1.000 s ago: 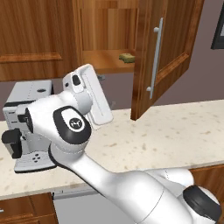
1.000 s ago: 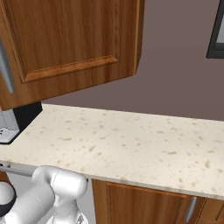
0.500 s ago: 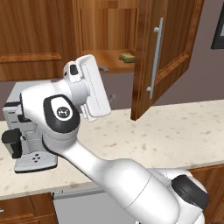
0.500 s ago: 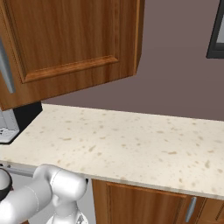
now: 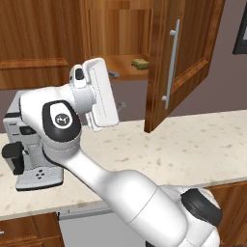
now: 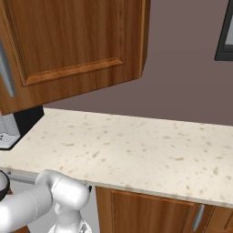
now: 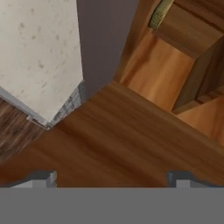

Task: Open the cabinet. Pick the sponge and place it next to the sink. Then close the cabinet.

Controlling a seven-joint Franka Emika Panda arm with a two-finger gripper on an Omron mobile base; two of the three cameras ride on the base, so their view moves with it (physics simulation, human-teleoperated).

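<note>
The cabinet (image 5: 120, 29) stands open, its door (image 5: 185, 58) swung out to the right with the long silver handle (image 5: 170, 65) facing me. In the right base view the same door (image 6: 68, 45) hangs over the counter. The sponge (image 5: 140, 62), a small olive-yellow block, lies on the cabinet's bottom shelf. My gripper (image 5: 117, 89) is raised in front of the cabinet, below and left of the sponge, open with nothing between its fingers. In the hand view the gripper (image 7: 111, 179) shows its tips far apart, and the sponge (image 7: 161, 13) is at the top edge, well beyond them.
A coffee machine (image 5: 29, 144) stands on the speckled counter (image 5: 202, 144) at the left, close to my arm. The open door overhangs the counter's middle. A dark frame (image 6: 225, 32) hangs on the wall at the far right. Lower drawers (image 6: 150, 211) sit under the counter.
The arm's elbow has swung left and the hand has risen a little toward the open cabinet. The gripper has stayed open; the door and sponge have not moved.
</note>
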